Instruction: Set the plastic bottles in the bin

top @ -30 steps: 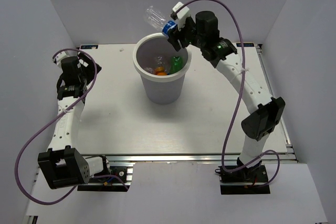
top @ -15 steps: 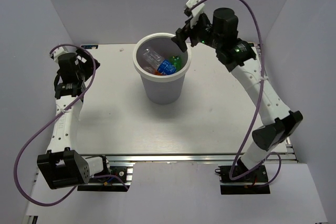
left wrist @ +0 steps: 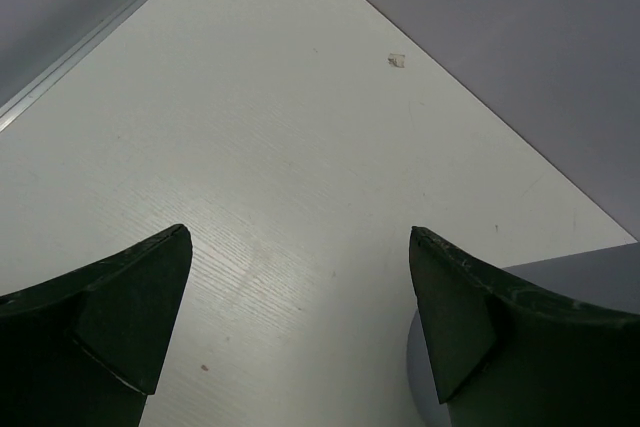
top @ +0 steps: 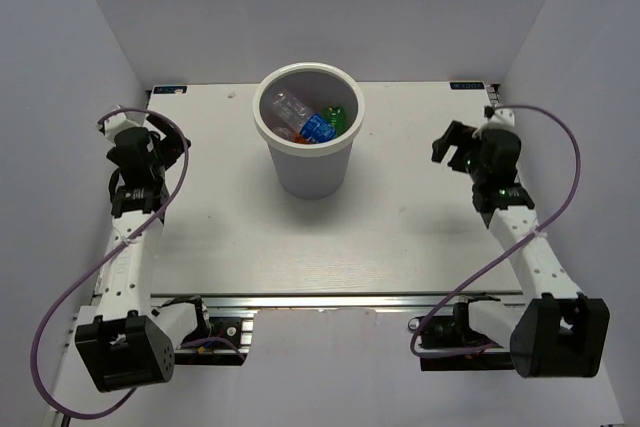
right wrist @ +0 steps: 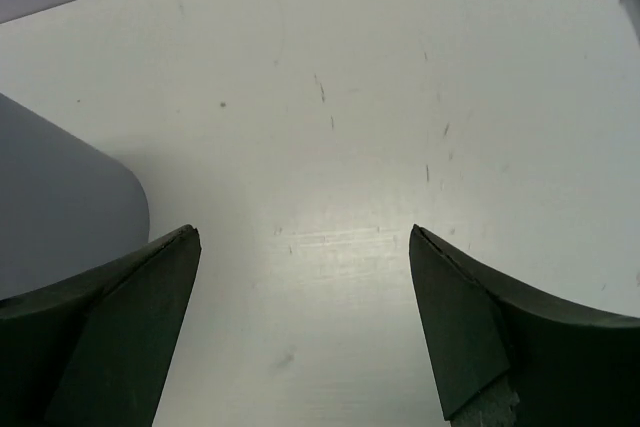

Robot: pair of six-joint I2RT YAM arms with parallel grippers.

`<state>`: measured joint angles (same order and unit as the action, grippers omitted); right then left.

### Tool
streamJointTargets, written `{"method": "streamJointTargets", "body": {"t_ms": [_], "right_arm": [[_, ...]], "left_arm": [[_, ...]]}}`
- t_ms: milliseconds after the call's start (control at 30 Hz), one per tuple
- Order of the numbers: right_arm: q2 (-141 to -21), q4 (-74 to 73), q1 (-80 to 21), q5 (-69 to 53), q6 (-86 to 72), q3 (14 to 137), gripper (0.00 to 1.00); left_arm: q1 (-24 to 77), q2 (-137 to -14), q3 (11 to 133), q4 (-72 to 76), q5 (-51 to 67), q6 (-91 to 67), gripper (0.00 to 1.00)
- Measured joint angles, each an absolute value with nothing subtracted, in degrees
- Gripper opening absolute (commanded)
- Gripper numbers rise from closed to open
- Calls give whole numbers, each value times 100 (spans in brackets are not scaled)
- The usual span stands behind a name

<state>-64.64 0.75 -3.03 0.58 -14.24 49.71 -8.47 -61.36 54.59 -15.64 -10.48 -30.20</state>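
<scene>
The white bin stands at the back middle of the table. Inside it lie a clear bottle with a blue label, a green bottle and an orange one; the other bottles are hidden. My left gripper is open and empty at the left of the table. My right gripper is open and empty at the right. The bin's wall shows at the edge of the left wrist view and the right wrist view, beside the open fingers.
The white table has rails along its near and right edges. White walls close in at the back and both sides. A small white scrap lies near the back wall.
The right gripper let the blue-label bottle fall into the bin, then pulled back from above the rim down to the right side of the table. The left arm drew back slightly.
</scene>
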Motion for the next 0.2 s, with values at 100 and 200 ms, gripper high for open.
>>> {"method": "streamJointTargets", "body": {"t_ms": [100, 200], "right_arm": [[-5972, 51, -351, 370, -1809, 4241, 90], [-5474, 106, -366, 670, -2005, 3966, 90]], "left_arm": [[-847, -5946, 5135, -1214, -1044, -2902, 98], [-847, -5867, 4976, -950, -1039, -2834, 98]]}}
